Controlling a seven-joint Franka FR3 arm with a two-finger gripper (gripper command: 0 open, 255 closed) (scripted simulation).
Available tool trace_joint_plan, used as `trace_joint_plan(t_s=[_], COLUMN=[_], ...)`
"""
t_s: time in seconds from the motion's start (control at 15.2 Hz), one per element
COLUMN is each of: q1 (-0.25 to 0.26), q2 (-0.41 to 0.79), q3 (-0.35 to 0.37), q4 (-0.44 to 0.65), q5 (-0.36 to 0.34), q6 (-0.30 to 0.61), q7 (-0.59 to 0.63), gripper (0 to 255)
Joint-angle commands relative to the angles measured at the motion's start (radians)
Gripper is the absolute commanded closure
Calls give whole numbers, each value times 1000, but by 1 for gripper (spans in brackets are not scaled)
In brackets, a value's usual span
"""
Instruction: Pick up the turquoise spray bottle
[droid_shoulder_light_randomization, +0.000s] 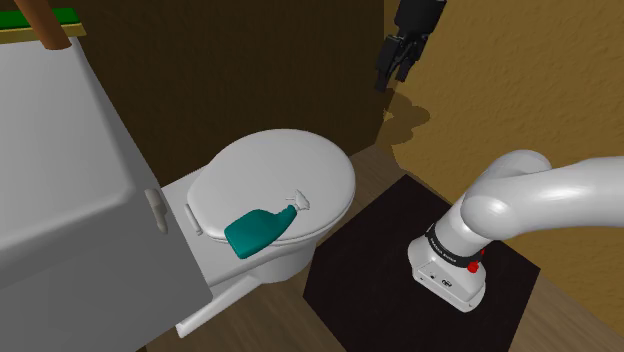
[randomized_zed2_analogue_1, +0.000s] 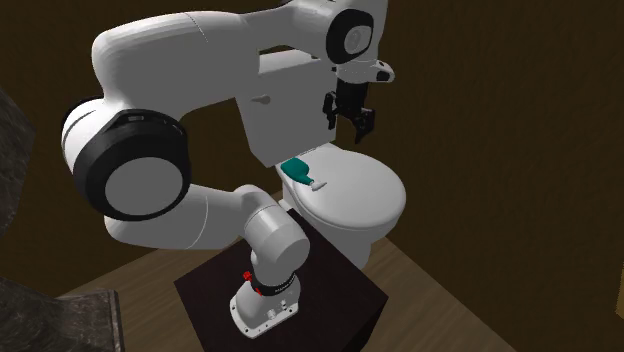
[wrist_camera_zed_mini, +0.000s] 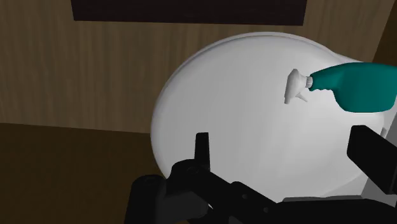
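A turquoise spray bottle (droid_shoulder_light_randomization: 260, 229) with a white nozzle lies on its side on the shut white toilet lid (droid_shoulder_light_randomization: 250, 170), near the tank end. It is also in the second exterior view as the bottle (randomized_zed2_analogue_1: 296, 170) and in the wrist view as the bottle (wrist_camera_zed_mini: 357, 85). My black gripper (droid_shoulder_light_randomization: 398, 64) hangs high above the floor, over the toilet lid and apart from the bottle. In the second exterior view the gripper (randomized_zed2_analogue_1: 351, 120) hovers above the lid. The gripper (wrist_camera_zed_mini: 289, 153) is open, with nothing between its fingers (wrist_camera_zed_mini: 201, 150).
The grey toilet tank (droid_shoulder_light_randomization: 60, 170) stands at the shoulder view's left, with a brown handle (droid_shoulder_light_randomization: 45, 25) and a green item on top. My dark stand (droid_shoulder_light_randomization: 380, 255) sits on the wooden floor beside the bowl. A dark wall and an ochre wall (droid_shoulder_light_randomization: 520, 70) close in behind.
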Motion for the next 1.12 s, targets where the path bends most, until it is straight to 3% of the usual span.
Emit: trace_joint_plan(t_s=[0.0, 1.06], q1=[0, 217], q2=[0, 250], q3=[0, 191], q4=[0, -242], q5=[0, -5], q6=[0, 579], q7=[0, -278], gripper=[0, 0])
